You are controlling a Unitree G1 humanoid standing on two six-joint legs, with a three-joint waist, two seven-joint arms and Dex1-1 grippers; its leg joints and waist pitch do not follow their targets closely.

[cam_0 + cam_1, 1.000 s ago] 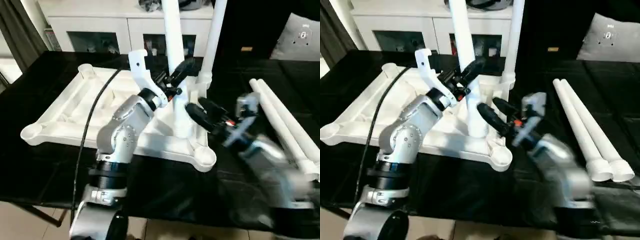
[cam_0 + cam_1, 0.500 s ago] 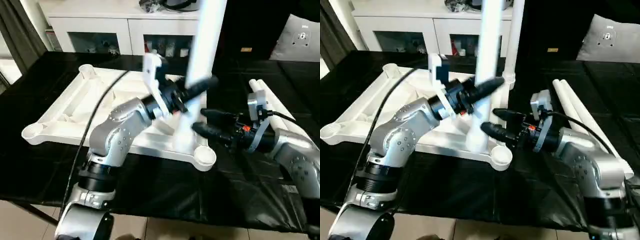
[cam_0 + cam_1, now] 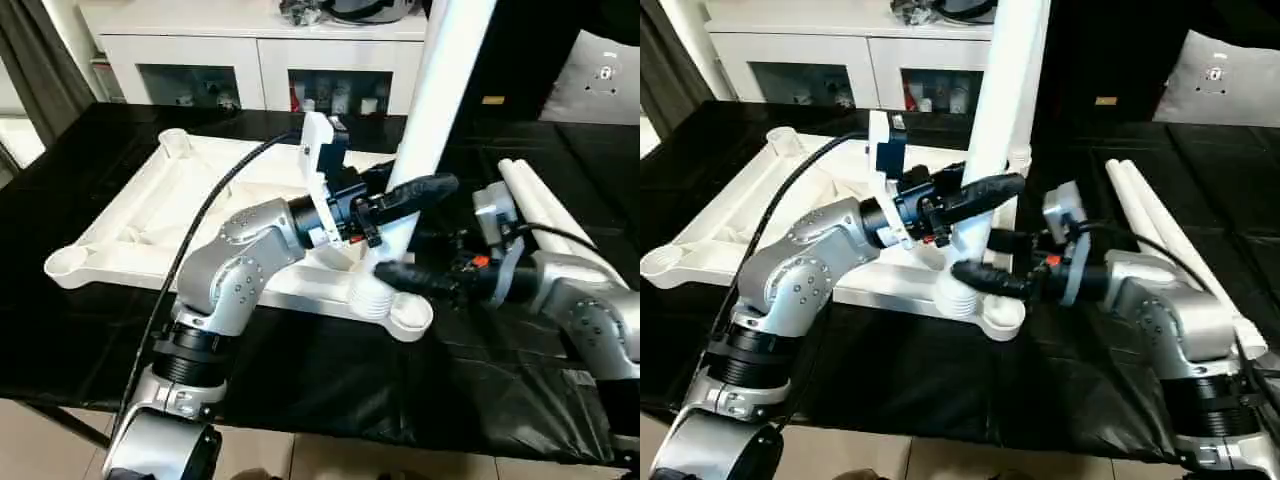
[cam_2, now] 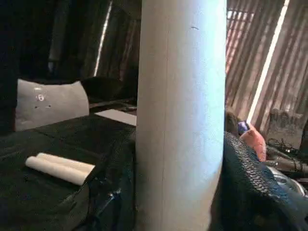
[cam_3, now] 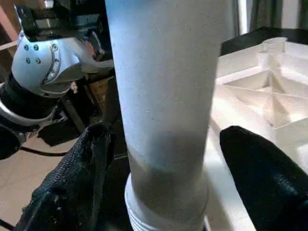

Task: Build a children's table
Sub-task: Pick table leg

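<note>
A thick white table leg [image 4: 180, 115] stands upright through the middle of the frame, running from the top edge to the bottom edge. The left gripper's [image 4: 168, 207] black textured fingers [image 4: 250, 192] sit against it at the lower right and lower left, clamped around it. At the lower left, two more white legs [image 4: 57, 168] lie side by side on a black surface [image 4: 72, 134]. A grey cushion [image 4: 48, 108] rests at the mid left. Striped bands of light fill the upper right.

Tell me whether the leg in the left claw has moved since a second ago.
Yes. The leg has tipped from upright to leaning right, its threaded foot now nearer the near-right corner socket of the tabletop.
</note>
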